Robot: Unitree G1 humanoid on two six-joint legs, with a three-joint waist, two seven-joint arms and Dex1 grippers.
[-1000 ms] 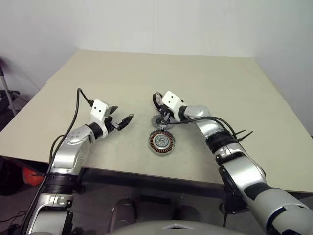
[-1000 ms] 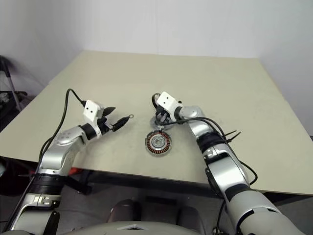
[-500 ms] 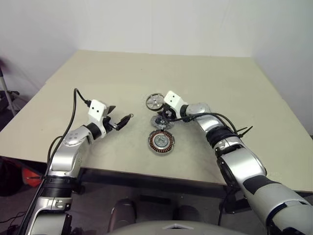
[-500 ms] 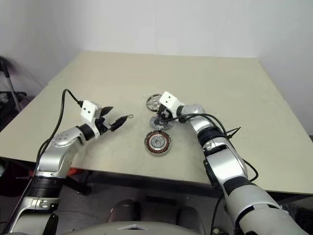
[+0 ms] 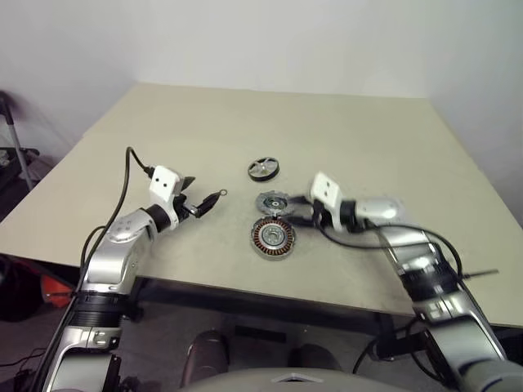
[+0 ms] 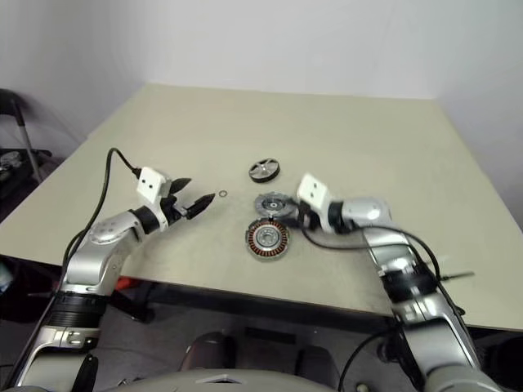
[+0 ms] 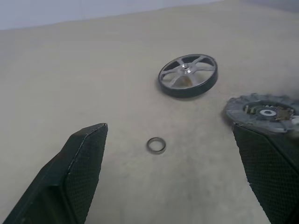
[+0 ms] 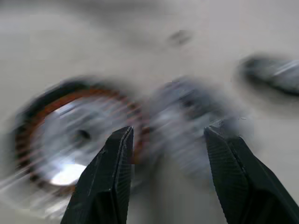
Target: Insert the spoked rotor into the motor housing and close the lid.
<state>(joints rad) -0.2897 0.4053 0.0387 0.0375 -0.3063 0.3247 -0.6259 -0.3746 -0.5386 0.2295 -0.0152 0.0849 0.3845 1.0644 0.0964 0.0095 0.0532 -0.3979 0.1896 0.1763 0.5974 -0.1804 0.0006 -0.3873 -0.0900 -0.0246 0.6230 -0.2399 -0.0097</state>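
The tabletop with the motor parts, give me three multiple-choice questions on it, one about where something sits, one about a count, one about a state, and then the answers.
1. Where does the spoked rotor lie?
A. inside the motor housing
B. on the table, beyond the lid
C. in the right gripper

2. How many round motor parts lie on the table, leaving out the small ring?
A. one
B. two
C. three

3. How is the motor housing now?
A. open, windings showing
B. shut under the lid
C. tipped on its edge

Answers:
1. B: the rotor lies flat on the table on the far side of the lid, apart from it.
2. C: rotor, lid and housing lie in a row.
3. A: the copper windings show, and the lid lies beside the housing, by the open right gripper.
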